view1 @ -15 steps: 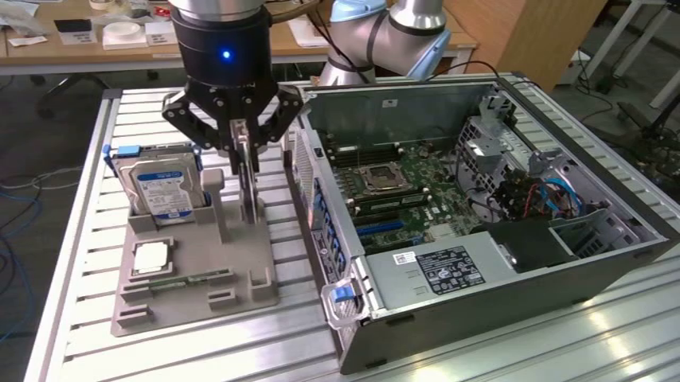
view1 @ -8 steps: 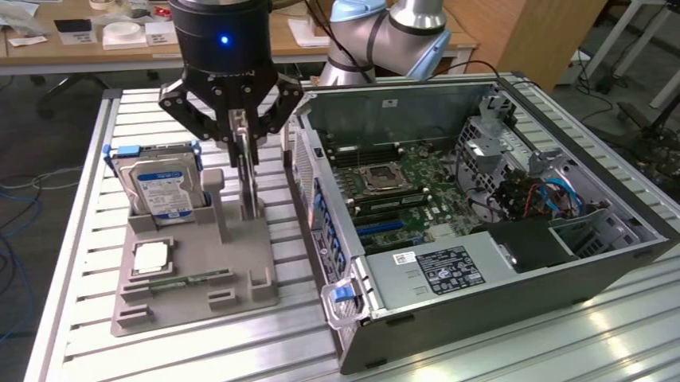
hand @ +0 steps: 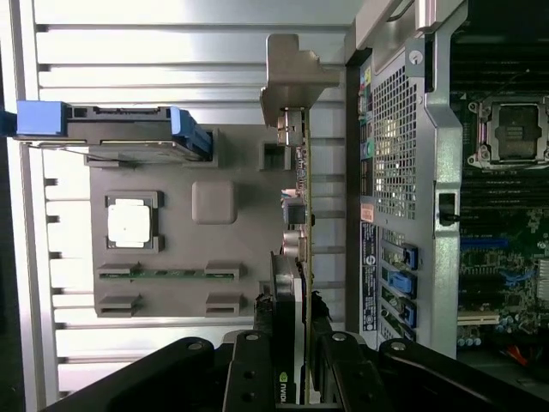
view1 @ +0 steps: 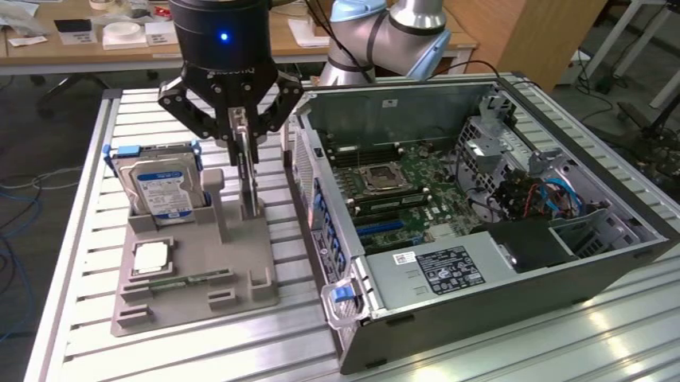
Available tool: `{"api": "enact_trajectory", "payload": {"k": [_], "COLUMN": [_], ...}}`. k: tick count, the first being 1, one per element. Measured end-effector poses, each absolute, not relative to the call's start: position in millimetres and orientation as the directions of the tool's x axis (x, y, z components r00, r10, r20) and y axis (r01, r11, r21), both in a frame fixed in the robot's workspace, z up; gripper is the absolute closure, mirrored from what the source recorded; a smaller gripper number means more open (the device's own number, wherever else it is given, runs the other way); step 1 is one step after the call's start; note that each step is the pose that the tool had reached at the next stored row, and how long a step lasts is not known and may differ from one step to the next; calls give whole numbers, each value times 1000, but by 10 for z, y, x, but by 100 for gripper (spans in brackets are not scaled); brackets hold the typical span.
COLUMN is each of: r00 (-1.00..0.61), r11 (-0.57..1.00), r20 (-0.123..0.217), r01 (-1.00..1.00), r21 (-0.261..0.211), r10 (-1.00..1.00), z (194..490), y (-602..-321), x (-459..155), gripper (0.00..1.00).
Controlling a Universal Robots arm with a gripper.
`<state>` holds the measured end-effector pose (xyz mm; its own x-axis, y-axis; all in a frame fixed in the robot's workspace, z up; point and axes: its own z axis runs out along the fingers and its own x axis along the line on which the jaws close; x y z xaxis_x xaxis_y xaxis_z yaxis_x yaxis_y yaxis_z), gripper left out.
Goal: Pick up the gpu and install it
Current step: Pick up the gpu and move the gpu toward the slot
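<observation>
Claw (view1: pixel 244 145) pinched narrow on top edge of gpu (view1: pixel 248 187); card upright directly below, foot at gray holder (view1: pixel 197 282). Best lifted straight, kept vertical: hard drive (view1: pixel 159 187) one side, open case (view1: pixel 308 179) close on the other.

The gpu (view1: pixel 248 187) has its upper end hidden between the fingers (view1: pixel 232 131).

Slotted aluminium table (view1: pixel 80 239)
A grey parts holder (view1: pixel 197 298) and an open computer case (view1: pixel 499 274) rest on it, side by side.
</observation>
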<state>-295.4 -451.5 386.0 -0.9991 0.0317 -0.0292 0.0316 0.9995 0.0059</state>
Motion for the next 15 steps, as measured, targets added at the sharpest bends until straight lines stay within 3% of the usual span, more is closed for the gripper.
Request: {"api": "enact_trajectory", "payload": {"k": [15], "r00": [-999], "r11": [999], "r20": [-29], "r01": [32], "r21": [6], "r10": [32], "z": [4189], "y": [-4515], "x": [-2955], "gripper": [73]}}
